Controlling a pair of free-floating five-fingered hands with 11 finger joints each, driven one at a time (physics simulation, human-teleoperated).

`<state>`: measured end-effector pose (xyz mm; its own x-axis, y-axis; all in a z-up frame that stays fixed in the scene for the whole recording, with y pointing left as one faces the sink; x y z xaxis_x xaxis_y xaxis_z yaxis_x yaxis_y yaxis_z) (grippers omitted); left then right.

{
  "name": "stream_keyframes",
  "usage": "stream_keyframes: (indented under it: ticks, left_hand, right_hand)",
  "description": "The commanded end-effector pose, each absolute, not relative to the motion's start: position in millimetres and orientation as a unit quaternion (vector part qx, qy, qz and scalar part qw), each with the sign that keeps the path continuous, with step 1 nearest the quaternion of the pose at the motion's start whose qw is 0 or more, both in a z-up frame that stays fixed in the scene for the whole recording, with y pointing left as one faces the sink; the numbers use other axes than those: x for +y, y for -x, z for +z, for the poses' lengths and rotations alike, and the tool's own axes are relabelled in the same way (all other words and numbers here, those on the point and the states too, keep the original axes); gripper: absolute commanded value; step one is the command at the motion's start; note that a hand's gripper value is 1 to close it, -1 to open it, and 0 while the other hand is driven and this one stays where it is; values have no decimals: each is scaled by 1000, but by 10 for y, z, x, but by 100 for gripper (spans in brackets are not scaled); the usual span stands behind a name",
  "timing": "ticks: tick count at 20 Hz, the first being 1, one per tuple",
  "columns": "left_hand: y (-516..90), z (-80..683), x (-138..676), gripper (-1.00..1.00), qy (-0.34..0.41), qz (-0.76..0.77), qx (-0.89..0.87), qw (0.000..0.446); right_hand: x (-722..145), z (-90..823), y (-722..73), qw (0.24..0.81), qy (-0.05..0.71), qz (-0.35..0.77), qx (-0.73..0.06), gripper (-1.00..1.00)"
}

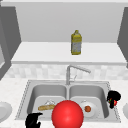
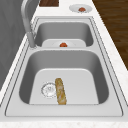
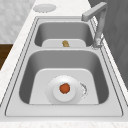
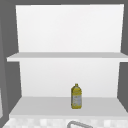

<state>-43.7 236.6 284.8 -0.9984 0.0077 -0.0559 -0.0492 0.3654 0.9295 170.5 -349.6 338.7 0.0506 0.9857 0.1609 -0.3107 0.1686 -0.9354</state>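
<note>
Red ball (image 1: 67,114): large, glossy, nearest the front camera at 6 o'clock, covering the sink's front rim and centre divider.

Left hand (image 1: 33,120): at 9 o'clock of the ball, low over the front rim of the left basin; fingers curled, thumb apart, nothing visibly gripped.

Right hand (image 1: 113,97): at 3 o'clock of the sink (image 1: 25,95), over its right rim; fingers clamped round a small red thing with a touch of green (image 1: 114,102), too small to identify.

Baguette (image 1: 46,107): lying flat on the floor of the left basin, just beside the round drain (image 2: 49,89).

White plate (image 3: 64,90): flat in the right basin, small red-orange fruit (image 3: 64,88) at its centre.

Second plate with a similar fruit (image 2: 82,9): on the table beyond the right basin.

Further plate (image 1: 4,111): on the table at 9 o'clock of the sink.

Faucet (image 1: 75,71): behind the divider, spout swung toward 3 o'clock.

Yellow oil bottle (image 4: 76,96): upright on the lower shelf above the sink, at 12 o'clock.
</note>
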Motion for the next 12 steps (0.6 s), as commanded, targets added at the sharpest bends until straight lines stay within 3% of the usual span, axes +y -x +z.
stream_keyframes:
  ticks: [1, 12]
  left_hand:
    - [437, 2848, 2366, 0, 13, 563, 826, 25]
    - [437, 2848, 2366, 0, 13, 563, 826, 25]
  right_hand:
    - [-3299, 3611, -1705, 618, 378, 524, -448, 100]
    - [-2960, 4132, -1697, 629, 364, 528, -439, 100]
